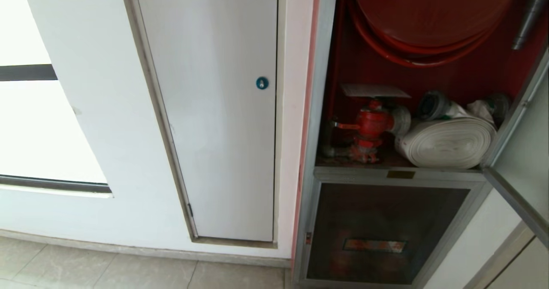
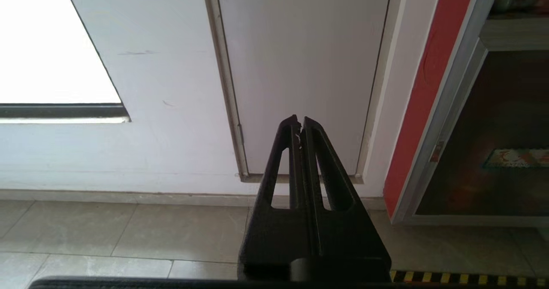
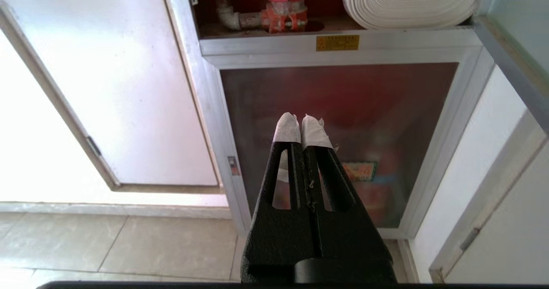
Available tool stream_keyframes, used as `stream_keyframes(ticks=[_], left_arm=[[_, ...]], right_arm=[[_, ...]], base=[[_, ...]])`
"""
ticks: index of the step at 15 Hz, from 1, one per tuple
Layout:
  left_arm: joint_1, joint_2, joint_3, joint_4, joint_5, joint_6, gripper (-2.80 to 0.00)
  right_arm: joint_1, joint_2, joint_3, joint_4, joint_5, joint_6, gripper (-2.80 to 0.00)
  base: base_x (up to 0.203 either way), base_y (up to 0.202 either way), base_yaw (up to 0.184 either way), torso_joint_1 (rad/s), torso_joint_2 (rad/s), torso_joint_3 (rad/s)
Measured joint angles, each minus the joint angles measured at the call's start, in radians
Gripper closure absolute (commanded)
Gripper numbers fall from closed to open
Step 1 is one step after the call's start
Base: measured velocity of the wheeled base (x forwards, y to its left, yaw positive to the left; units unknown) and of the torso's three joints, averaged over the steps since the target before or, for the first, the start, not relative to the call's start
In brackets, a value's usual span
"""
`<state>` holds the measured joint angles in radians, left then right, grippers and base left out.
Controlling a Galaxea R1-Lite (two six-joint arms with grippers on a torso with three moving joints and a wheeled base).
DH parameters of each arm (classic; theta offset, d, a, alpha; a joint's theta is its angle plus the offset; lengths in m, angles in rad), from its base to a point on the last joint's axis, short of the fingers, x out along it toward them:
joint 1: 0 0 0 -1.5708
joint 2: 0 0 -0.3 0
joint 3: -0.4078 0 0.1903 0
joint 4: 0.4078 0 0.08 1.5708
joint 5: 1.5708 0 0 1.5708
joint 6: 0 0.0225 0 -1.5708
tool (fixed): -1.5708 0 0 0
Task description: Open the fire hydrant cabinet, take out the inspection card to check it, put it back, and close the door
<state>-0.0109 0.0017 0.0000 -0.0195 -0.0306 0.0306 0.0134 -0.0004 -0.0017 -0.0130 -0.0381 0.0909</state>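
Head view shows the fire hydrant cabinet with door swung open, right gripper pressed together and empty, inspection card lying atop the valve: judged light, flimsy, best pinched by its overhanging edge.

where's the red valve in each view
Head: valve low in the open cabinet, left of the hose roll.
Left wrist: valve's base just showing at the top right corner.
Right wrist: valve at the top edge, above the brass plate.
Shared landmark: the white door.
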Motion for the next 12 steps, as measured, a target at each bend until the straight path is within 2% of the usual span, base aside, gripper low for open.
stream_keyframes(ticks=[12], left_arm=[[0.000,0.000,0.000,0.000,0.000,0.000,0.00]], right_arm=[[0.000,0.000,0.000,0.001,0.000,0.001,0.00]], base=[[-0.196,0.000,0.001,0.003,0.00,0.000]])
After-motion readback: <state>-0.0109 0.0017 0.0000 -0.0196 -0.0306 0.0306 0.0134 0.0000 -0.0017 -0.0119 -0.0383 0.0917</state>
